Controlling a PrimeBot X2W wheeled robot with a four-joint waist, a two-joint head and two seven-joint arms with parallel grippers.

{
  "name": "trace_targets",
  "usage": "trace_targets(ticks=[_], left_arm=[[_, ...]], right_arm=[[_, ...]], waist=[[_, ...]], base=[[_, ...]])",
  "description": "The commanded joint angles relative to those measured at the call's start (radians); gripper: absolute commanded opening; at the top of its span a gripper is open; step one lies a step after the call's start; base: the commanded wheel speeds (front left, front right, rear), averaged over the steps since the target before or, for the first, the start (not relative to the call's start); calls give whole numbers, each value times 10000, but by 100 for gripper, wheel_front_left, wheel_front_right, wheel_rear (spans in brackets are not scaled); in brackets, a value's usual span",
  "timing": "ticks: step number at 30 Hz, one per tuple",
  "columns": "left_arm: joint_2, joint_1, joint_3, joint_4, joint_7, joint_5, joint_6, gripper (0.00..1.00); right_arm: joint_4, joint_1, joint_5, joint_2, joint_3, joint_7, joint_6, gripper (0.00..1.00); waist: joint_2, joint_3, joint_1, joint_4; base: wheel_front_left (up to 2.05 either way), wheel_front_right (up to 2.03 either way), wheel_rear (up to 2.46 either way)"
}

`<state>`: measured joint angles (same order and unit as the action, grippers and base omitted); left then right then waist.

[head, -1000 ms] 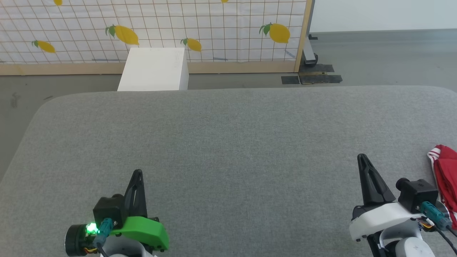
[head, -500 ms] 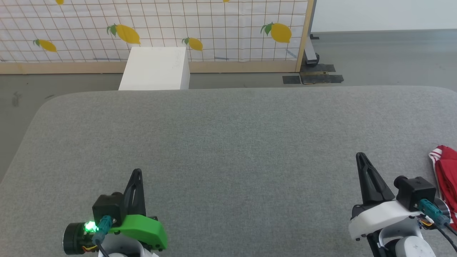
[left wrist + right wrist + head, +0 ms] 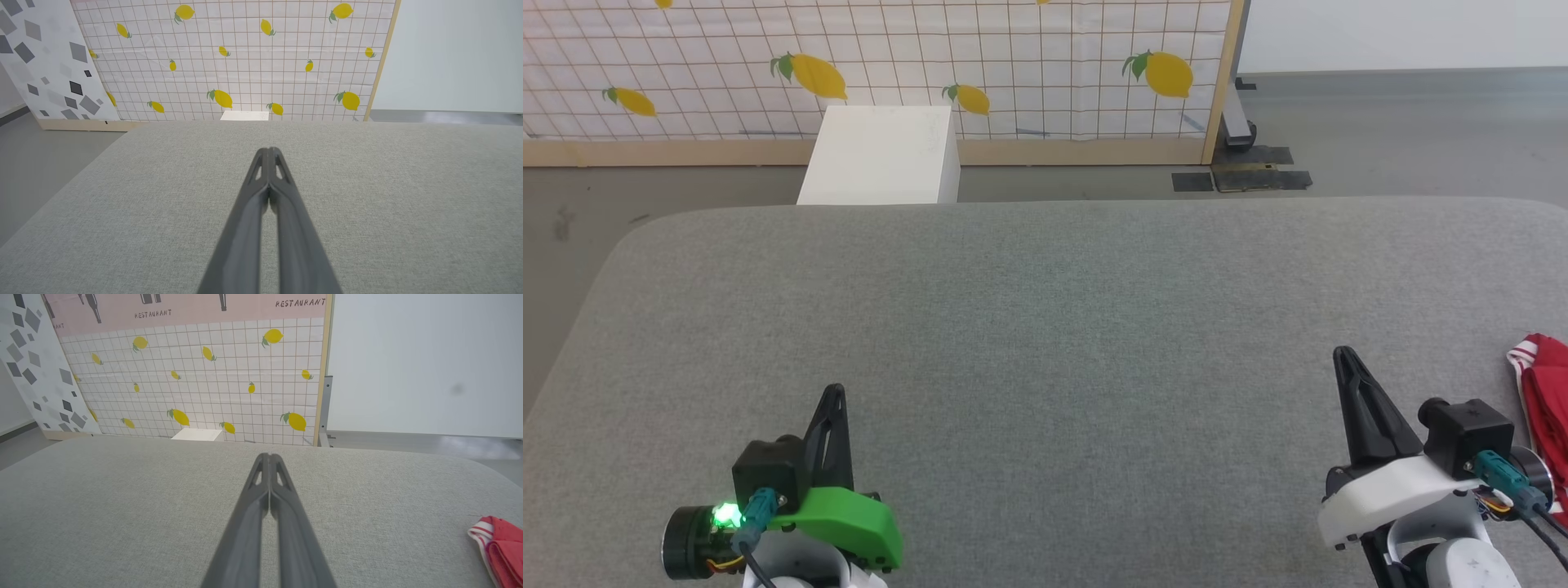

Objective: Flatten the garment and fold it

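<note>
Dark fingers of the left gripper [image 3: 269, 152] are pressed together at the tips, gripping nothing, above the grey padded table [image 3: 1045, 310]. The right gripper [image 3: 269, 456] is closed the same way and empty. Both point toward the table's far edge. The garment [image 3: 1542, 400], red with striped trim, lies bunched at the table's right edge, beside the right wrist and apart from its fingers. Beyond the table stand a white box [image 3: 878, 155] and a lemon-print screen [image 3: 1013, 57].

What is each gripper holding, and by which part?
Nothing. The left gripper and right gripper are both shut and empty; the garment lies apart, to the right.
</note>
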<state>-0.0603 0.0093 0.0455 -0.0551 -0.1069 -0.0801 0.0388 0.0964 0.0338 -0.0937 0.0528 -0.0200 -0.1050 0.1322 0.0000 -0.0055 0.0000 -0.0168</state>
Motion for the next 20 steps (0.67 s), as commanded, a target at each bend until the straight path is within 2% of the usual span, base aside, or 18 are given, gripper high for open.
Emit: trace_targets(ticks=[1,20], left_arm=[[47,-55,-48,54,51,137,-59,0],[67,-69,-201,241,432,386,-183,0]], right_arm=[[-96,-189,136,-16,28,60,-9,0],[-421,-245,436,-20,93,430,-11,0]], waist=[[0,2,0,5],[0,22,0,66]], base=[[0,0,0],[0,0,0]])
